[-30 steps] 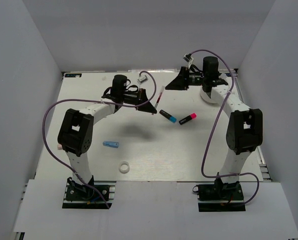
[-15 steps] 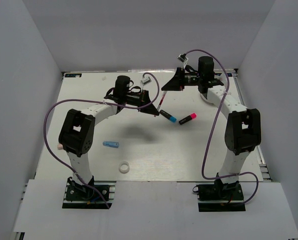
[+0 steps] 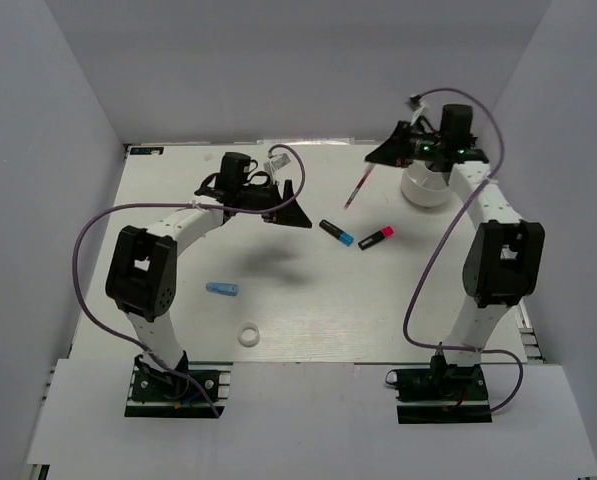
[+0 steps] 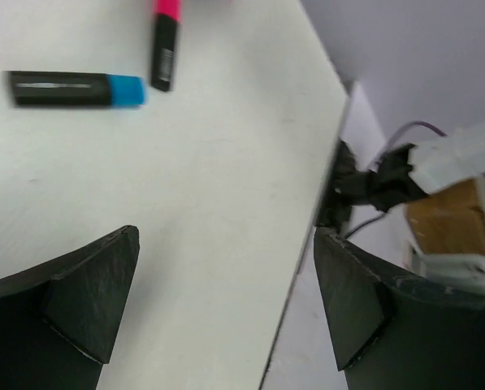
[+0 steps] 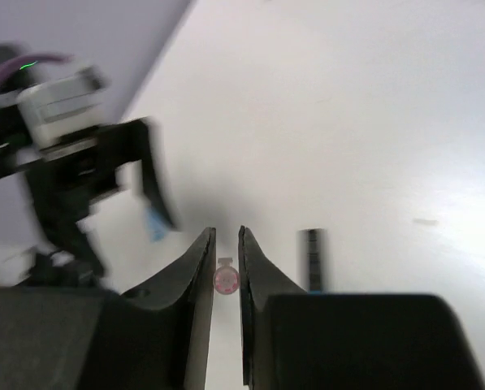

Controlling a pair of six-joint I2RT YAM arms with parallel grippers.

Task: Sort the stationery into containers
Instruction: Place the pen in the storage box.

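Your right gripper (image 5: 226,244) pinches the red pen (image 3: 355,190) between narrow jaws, and the pen hangs slanted just left of the white dish (image 3: 425,190). Your left gripper (image 4: 226,280) stands wide, holding nothing, farther left of the dish. The blue-capped marker (image 3: 336,232) and pink-capped marker (image 3: 375,237) lie left of the dish, on its near side.

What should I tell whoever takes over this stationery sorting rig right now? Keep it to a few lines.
Left end effector: open, empty, above the table near the two markers.
Right end effector: shut on the red pen, in the air near the white dish, not over it.
Loose on the table: blue-capped marker, pink-capped marker, light-blue tube, tape ring.
Done: unclear, the dish's contents cannot be made out.
Left: put the pen in the dish, then sort the four loose items.
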